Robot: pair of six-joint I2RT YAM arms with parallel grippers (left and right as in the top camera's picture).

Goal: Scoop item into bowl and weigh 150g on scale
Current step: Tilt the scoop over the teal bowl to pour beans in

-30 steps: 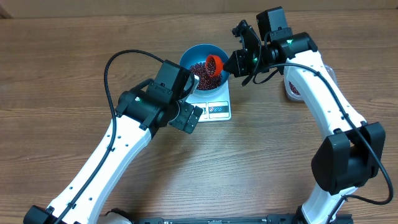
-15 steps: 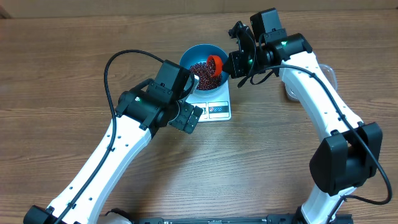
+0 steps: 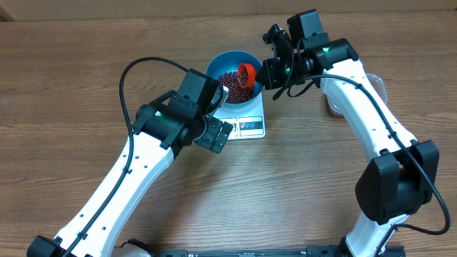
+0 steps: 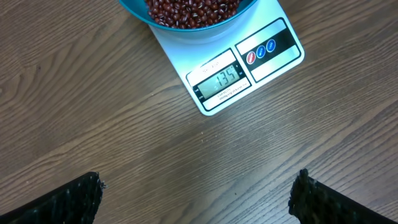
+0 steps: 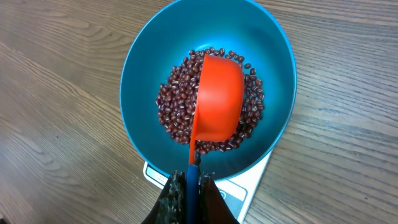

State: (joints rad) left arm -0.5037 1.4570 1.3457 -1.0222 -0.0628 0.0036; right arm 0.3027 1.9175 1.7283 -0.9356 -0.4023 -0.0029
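Pinched the orange scoop (image 5: 217,99) by its thin handle in the right gripper (image 5: 189,186), jaws closed tight on it, cup tipped over just ahead of the fingertips. Hung the left gripper (image 4: 196,199) spread wide and empty over bare table, with the scale (image 4: 273,43) ahead of it and a little to the right.

Risked overshooting above all. Read what looked like 135 on the display (image 4: 224,79), so probably needed only a small top-up; another heaped scoop would likely have gone past the target. Could also have spoiled the reading by resting the scoop or the fingers on the bowl's rim and so pressing on the scale. Might have flung beans over the rim with a quick turn of the wrist, or pushed the bowl off centre.

Found the blue bowl (image 5: 143,74) standing on the scale right under the right gripper, with a loose heap of red-brown beans (image 5: 171,109) across its bottom and its walls bare above. Saw more than the rounded back of the scoop; a few beans still looked to be left inside. Made out a clear tub (image 3: 381,83) off to the right of the right gripper, mostly hidden by the arm, contents hard to judge.
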